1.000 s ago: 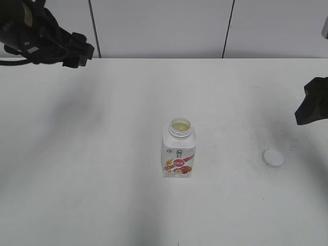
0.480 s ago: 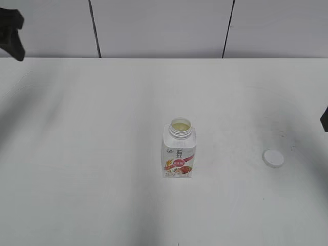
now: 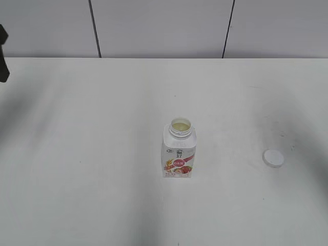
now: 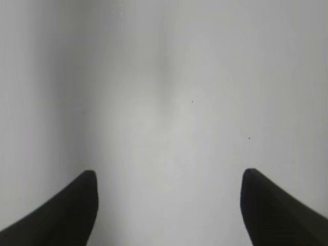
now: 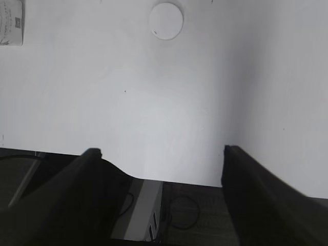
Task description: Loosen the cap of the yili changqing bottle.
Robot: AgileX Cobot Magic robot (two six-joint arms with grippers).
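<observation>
The yili changqing bottle (image 3: 179, 156) stands upright in the middle of the white table, its neck open with pale liquid showing inside. The white cap (image 3: 273, 157) lies flat on the table to its right, apart from the bottle. In the right wrist view the cap (image 5: 166, 20) is far ahead of my open, empty right gripper (image 5: 161, 169), and a corner of the bottle (image 5: 11, 23) shows at the top left. My left gripper (image 4: 169, 205) is open and empty over bare table. Only a dark bit of the left arm (image 3: 2, 61) shows in the exterior view.
The white table (image 3: 102, 128) ends at a white panelled wall (image 3: 164, 25) at the back. In the right wrist view the table's near edge (image 5: 174, 180) shows, with dark equipment and cables (image 5: 179, 210) below it.
Both arms have drawn away from the bottle. The left arm moved left almost out of the exterior view; the right arm moved right and left the view. Bottle and cap have not moved.
</observation>
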